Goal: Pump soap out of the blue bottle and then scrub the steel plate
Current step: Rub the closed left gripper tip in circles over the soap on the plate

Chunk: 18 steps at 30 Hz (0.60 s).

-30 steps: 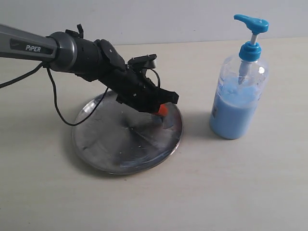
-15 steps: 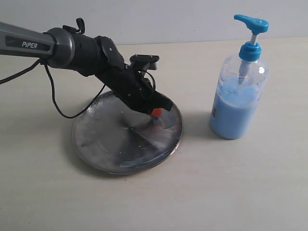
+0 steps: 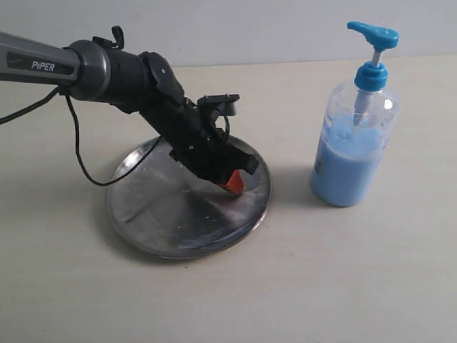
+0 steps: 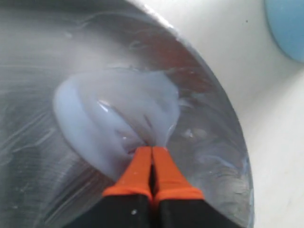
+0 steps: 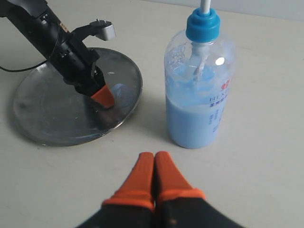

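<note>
Left gripper [image 4: 152,151], right gripper [image 5: 154,156] closed, empty; left wrist view reveals broad soap smear [image 4: 114,114] at tips.

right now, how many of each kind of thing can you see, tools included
blue bottle: 1
steel plate: 1
soap blob: 1
tools: 2, left tool and right tool
total: 5

The steel plate [image 3: 153,214] is lying flat on the table [image 3: 321,286]. The bottle [image 3: 350,157] is standing to the plate's right, apart from its rim. The soap [image 4: 114,114] is lying on the plate by its right rim, the left gripper [image 3: 234,182]'s tips resting in it.
</note>
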Each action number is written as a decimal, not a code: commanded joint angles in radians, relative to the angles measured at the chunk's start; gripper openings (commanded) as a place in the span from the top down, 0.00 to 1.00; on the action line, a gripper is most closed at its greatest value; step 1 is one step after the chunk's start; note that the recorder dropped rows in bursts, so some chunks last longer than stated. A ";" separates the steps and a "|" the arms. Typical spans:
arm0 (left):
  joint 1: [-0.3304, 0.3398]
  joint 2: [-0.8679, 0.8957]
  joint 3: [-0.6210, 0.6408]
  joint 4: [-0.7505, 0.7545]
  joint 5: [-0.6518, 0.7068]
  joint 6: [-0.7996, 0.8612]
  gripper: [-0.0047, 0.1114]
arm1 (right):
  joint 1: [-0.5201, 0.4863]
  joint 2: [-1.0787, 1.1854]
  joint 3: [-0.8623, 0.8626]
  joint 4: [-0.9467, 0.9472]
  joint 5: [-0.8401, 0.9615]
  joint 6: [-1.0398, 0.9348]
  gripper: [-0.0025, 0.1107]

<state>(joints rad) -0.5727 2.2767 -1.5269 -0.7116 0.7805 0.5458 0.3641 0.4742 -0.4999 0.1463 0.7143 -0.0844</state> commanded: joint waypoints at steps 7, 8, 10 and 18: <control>-0.075 0.020 0.013 -0.024 -0.209 0.004 0.96 | -0.003 -0.008 -0.005 0.003 -0.009 -0.002 0.98; -0.075 0.020 0.013 -0.019 -0.234 0.004 0.96 | -0.003 -0.008 -0.005 0.003 -0.009 -0.002 0.98; -0.077 0.020 0.013 -0.005 -0.274 0.004 0.96 | -0.003 -0.008 -0.005 0.003 -0.009 -0.002 0.98; -0.077 0.020 0.013 0.140 -0.261 -0.006 0.96 | -0.003 -0.008 -0.005 0.003 -0.011 -0.002 0.98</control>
<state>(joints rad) -0.6462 2.2860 -1.5228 -0.6451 0.4874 0.5439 0.3641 0.4742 -0.4999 0.1463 0.7143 -0.0844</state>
